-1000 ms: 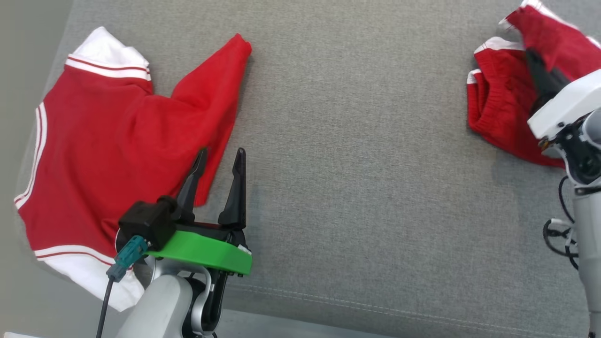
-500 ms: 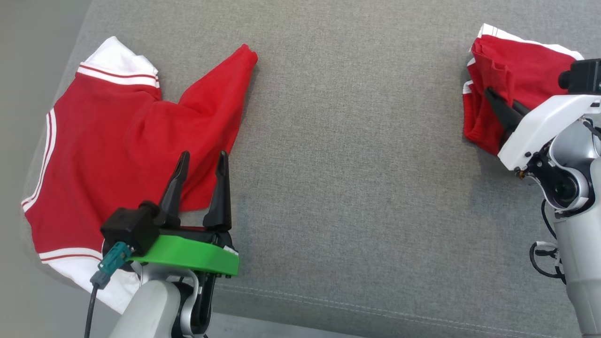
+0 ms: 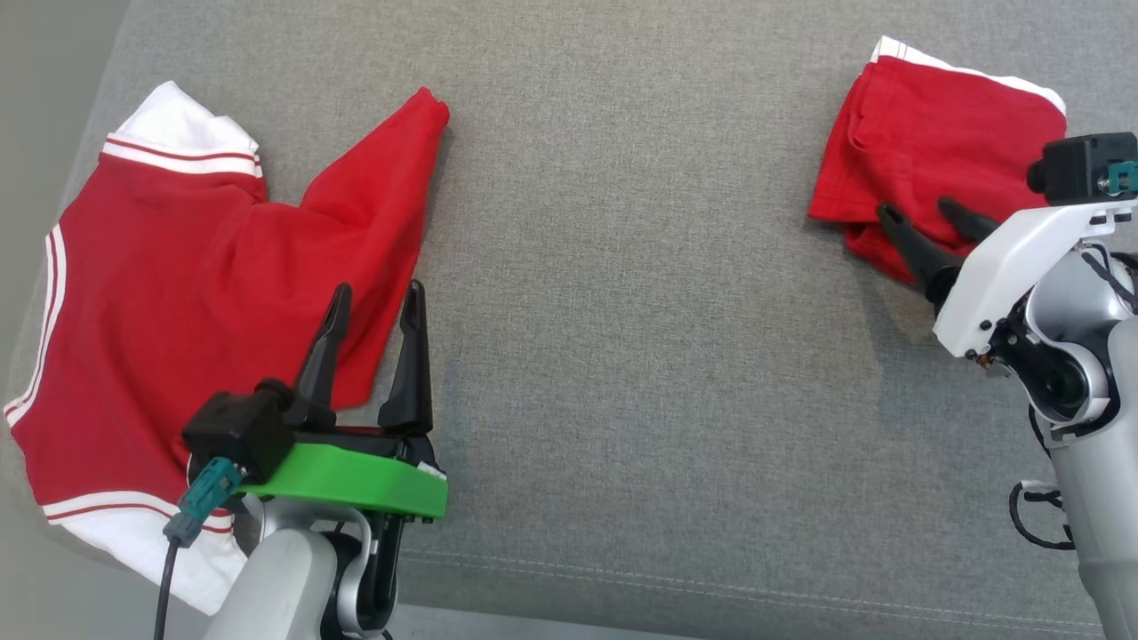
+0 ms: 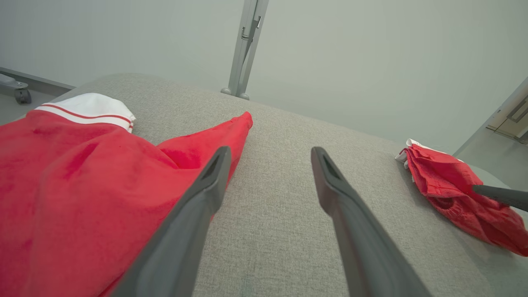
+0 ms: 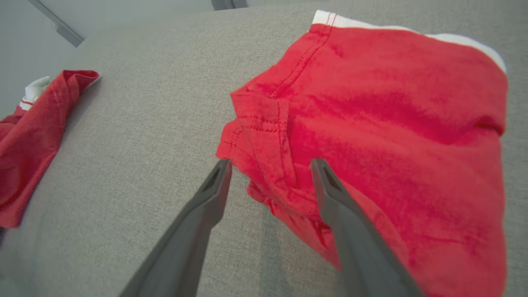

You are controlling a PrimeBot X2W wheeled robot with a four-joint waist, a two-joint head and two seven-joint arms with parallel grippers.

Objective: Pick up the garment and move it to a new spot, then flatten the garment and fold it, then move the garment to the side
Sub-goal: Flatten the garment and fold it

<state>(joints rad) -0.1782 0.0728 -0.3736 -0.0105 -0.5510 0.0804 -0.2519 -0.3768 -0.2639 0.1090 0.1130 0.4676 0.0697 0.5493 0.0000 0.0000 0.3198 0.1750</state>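
One spread red garment (image 3: 178, 293), one folded red garment (image 3: 933, 142), four dark fingers (image 3: 409, 364), one grey cushion (image 3: 667, 311)

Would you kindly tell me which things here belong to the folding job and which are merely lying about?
Job in hand: folded red garment; right gripper, open at its edge; grey padded surface it lies on.
Lying about: spread red top with white trim, probably another item, by the open left gripper; metal post.

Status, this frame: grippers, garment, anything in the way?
Left gripper open, empty. Right gripper open over edge of folded shorts, far right, not gripping. Red top lies left, apart.
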